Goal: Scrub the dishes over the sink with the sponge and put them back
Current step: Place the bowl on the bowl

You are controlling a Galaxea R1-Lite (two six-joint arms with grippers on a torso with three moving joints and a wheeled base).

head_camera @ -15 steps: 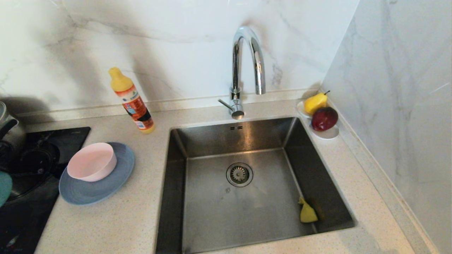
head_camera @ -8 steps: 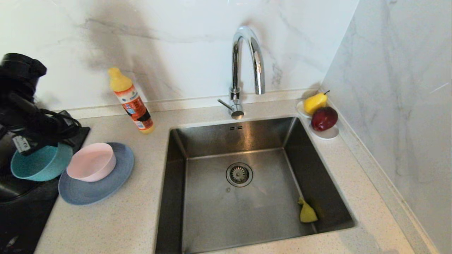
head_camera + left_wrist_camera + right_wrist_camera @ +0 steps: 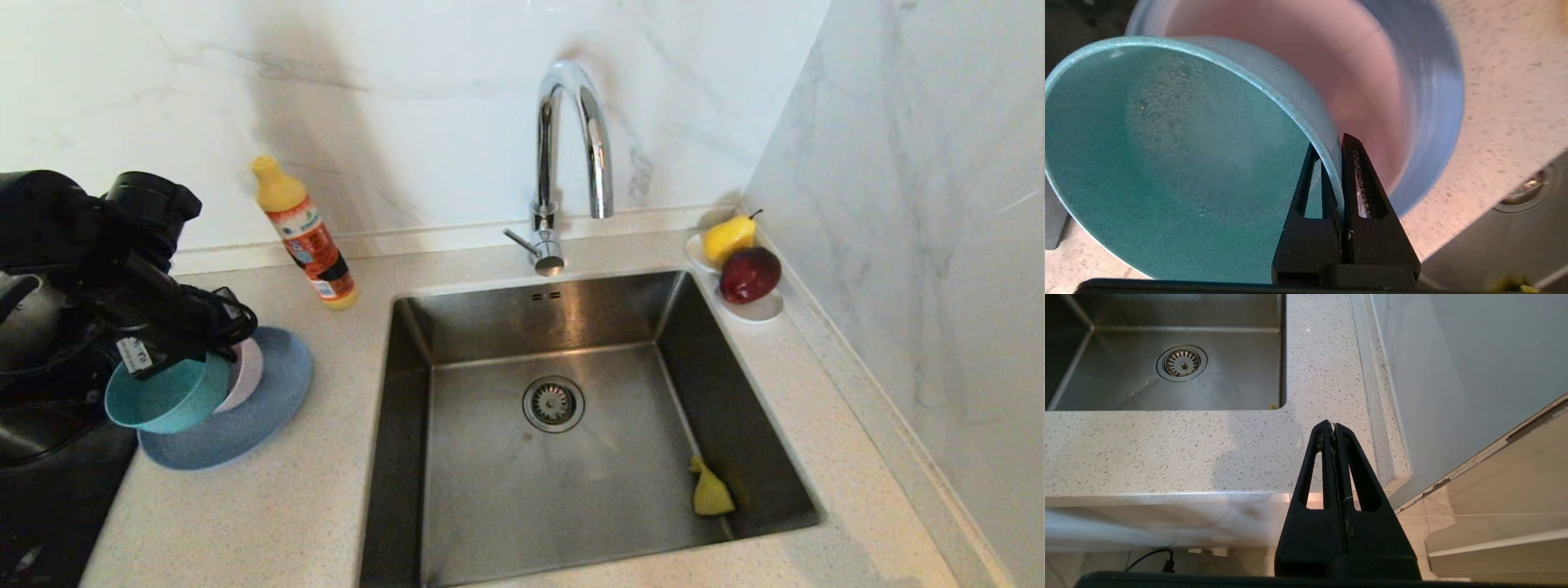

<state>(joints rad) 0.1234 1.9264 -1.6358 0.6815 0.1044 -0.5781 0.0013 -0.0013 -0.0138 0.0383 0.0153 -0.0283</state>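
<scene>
Left tool (image 3: 1340, 141) pinches teal bowl (image 3: 1167, 163) rim

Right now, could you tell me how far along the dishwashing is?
Nothing looks finished. In hand: the left gripper has its jaws clamped on the teal bowl rim, above the pink bowl and plate. Left: the sponge lies untouched in the sink.

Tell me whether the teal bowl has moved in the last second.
Yes. Held by the left gripper, the teal bowl has come rightward toward the sink, now over the plate.
</scene>
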